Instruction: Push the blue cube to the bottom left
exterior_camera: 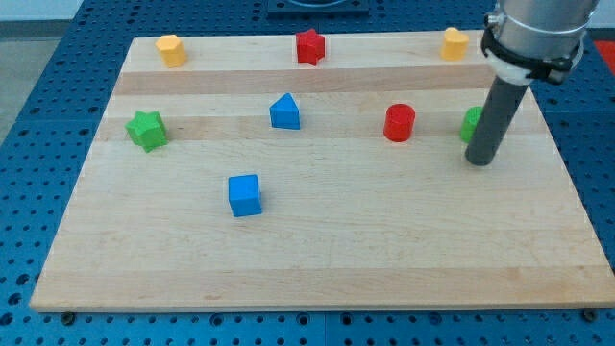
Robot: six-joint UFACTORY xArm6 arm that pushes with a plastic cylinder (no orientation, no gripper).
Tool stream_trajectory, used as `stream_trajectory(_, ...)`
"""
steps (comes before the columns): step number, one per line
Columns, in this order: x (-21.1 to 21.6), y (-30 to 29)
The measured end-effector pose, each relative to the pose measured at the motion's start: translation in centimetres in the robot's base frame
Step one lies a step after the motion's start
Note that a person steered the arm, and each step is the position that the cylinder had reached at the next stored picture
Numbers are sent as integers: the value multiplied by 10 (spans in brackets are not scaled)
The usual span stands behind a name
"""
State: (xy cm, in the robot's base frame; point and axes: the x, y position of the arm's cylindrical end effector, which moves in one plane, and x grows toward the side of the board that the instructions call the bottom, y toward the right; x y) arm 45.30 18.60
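Note:
The blue cube [245,195] sits on the wooden board [317,259], left of the middle. My tip [479,160] rests on the board at the view's right, far from the cube. It stands just in front of a green block [470,124], which the rod partly hides.
A blue house-shaped block [284,111] lies above the cube. A green star [146,130] is at the left, a red cylinder [399,123] right of middle. Along the top edge lie a yellow block [171,49], a red star [309,46] and another yellow block [455,43].

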Motion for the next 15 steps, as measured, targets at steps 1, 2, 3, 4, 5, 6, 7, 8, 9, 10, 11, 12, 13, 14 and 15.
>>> stream_trajectory(1, 14, -35)
stream_trajectory(2, 17, -76)
stream_trajectory(3, 18, -122)
stream_trajectory(4, 26, -171)
stream_trajectory(5, 31, -220)
stream_trajectory(6, 31, -263)
stream_trajectory(7, 31, -295)
stream_trajectory(8, 38, -313)
stream_trajectory(9, 45, -318)
stream_trajectory(10, 52, -318)
stream_trajectory(11, 60, -318)
stream_trajectory(12, 72, -318)
stream_trajectory(13, 80, -316)
stream_trajectory(14, 88, -310)
stream_trajectory(15, 98, -300)
